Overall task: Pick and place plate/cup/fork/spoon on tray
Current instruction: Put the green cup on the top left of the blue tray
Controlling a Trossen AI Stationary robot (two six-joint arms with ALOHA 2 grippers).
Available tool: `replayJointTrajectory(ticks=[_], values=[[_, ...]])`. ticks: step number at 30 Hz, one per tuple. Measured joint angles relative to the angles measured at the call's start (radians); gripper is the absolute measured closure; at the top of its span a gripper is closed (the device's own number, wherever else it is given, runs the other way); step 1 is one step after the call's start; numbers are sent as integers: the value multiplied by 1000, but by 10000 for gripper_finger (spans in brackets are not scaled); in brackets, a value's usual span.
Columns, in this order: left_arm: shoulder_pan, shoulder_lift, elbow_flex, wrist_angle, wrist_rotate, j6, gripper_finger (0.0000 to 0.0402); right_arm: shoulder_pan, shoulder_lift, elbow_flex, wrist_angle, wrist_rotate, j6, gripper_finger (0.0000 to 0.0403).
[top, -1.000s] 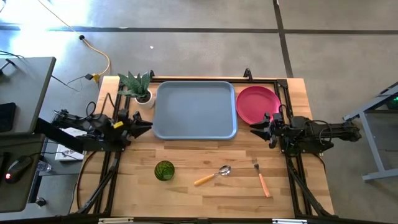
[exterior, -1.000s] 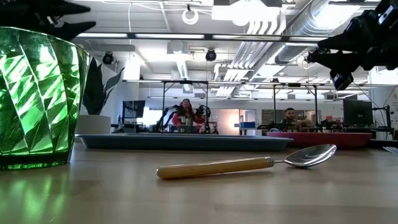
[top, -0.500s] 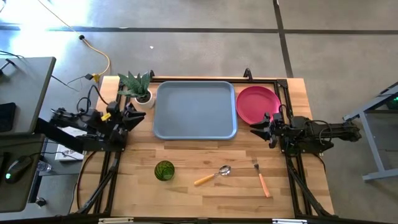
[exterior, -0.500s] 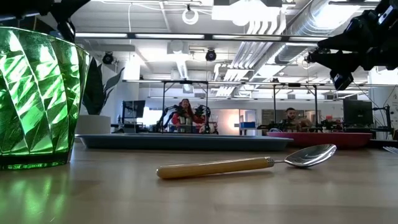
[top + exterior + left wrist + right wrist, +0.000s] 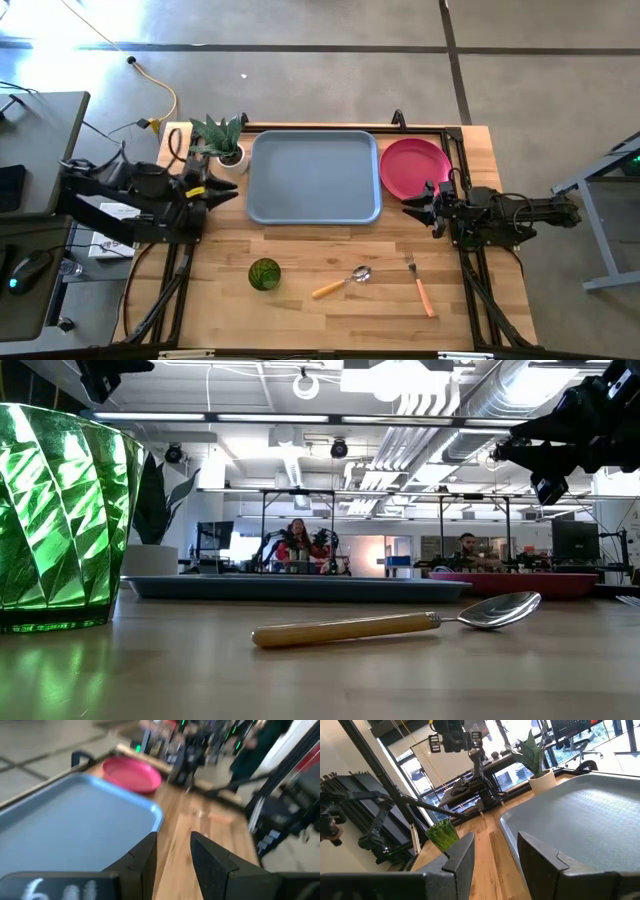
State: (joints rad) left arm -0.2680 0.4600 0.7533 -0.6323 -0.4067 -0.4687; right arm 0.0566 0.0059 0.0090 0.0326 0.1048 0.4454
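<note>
- Starting at the front edge of the table [image 5: 330,325]: the cup [image 5: 264,274] is seen standing upright on the bare wood, toward the left side; in the low view it fills the near left corner [image 5: 62,520]
- just to its right the spoon [image 5: 343,281] is laid flat, bowl toward the right and orange handle toward the cup, well clear of it; it shows side-on in the low view too [image 5: 400,623]
- the fork [image 5: 419,285] is found a bit further right, tines pointing away toward the back of the table, not touching the spoon
- further back, the right gripper [image 5: 410,207] is held above the wood between the fork and the plate, its fingers spread apart with nothing between them; from its own camera the fingers [image 5: 465,857] are seen parted over the tray corner
- the left gripper [image 5: 232,192] is moving at the left edge of the tray, near the potted plant [image 5: 222,140], fingers also apart and holding nothing [image 5: 172,857]
- at the back, the tray [image 5: 314,176] is seen lying flat in the middle with nothing on it
- the plate [image 5: 414,166] is sat on the wood just beside the tray's right rim, not on it
</note>
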Motion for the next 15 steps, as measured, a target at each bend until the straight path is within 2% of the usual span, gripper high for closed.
replayJointTrajectory(ticks=[7, 15], values=[[0, 154, 141, -181, 46, -19, 296, 0, 0, 0, 0, 0, 0, 263], [0, 295, 170, -255, 204, -102, 296, 0, 0, 0, 0, 1, 1, 263]])
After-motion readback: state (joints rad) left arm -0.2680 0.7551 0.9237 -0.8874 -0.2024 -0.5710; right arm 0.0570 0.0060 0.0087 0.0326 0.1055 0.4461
